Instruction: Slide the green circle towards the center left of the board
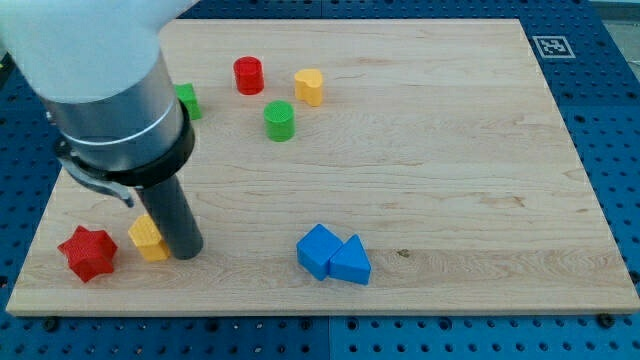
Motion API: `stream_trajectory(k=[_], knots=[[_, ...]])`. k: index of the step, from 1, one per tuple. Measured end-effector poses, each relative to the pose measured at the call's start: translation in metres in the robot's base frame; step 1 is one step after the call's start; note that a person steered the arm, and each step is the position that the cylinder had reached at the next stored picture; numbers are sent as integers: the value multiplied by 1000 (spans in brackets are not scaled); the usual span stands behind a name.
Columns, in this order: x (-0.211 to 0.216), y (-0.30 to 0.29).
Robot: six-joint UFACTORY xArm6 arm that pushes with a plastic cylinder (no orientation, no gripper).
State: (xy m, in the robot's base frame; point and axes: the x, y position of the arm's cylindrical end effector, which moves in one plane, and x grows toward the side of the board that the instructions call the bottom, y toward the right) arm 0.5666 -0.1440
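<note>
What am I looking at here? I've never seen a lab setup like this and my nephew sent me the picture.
It is a robot arm seen by one camera looking down at a wooden board. The arm has no hand and holds nothing: it ends in a dark rod, and my tip only pushes blocks along. The tip now sits at the view's lower left, right beside a yellow block, with a red star further left. Near the view's top lie a green circle, a red cylinder, a yellow heart-shaped block and another green block, partly hidden by the arm. Two blue blocks touch near the bottom.
</note>
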Motion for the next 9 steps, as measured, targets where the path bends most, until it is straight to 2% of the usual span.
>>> stream_trajectory(k=[3, 4, 6, 7, 8, 9], knots=[[0, -19], [-16, 5], [-123, 50], [-143, 98], [-128, 169], [-149, 217]])
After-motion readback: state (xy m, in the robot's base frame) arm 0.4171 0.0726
